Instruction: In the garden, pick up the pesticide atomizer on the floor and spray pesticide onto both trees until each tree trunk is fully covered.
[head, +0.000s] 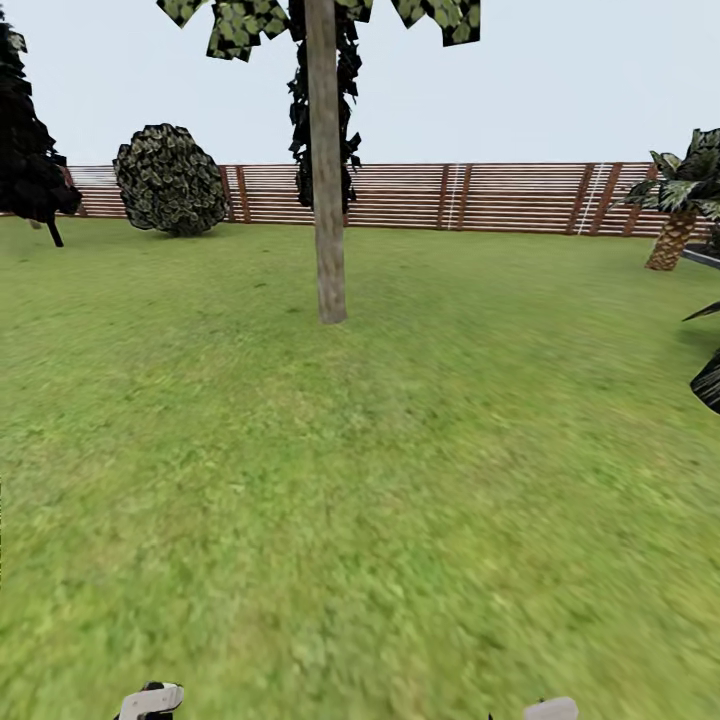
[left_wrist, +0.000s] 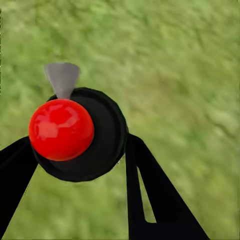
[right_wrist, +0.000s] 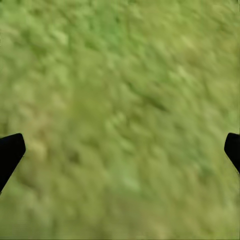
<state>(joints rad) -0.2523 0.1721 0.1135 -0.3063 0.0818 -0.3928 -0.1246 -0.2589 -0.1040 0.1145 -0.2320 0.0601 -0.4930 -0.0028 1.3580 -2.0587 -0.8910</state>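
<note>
1. Head view: a tree (head: 325, 150) stands on the lawn (head: 360, 500) ahead, its trunk (head: 328, 200) bare and straight, between the robot and the fence (head: 480, 197). A round bush (head: 170, 180) sits near the fence's left stretch and a palm (head: 680, 215) near its right end. The trunk is well apart from the robot, so spray released from here would likely fall on grass; the base has to close in first. Only one such tree shows, so the second could be missed unless the robot turns to find it.

2. Left wrist view: the left hand (left_wrist: 82, 165) pinches the atomizer (left_wrist: 80, 132), one black finger (left_wrist: 155, 190) against each side of its dark body, above the lawn. The red cap (left_wrist: 61, 129) faces the camera and the grey nozzle (left_wrist: 62, 79) juts from the far rim. The grip sits on a round body, so the bottle may twist or slip while driving, swinging the nozzle off the trunk. With the nozzle pointing as it does, the wrist needs turning before mist reaches bark.

3. Right wrist view: the right hand (right_wrist: 120, 150) is spread wide and empty over grass, a fingertip (right_wrist: 10, 152) at each side. Hanging low, it could brush the trunk during the approach.
</note>
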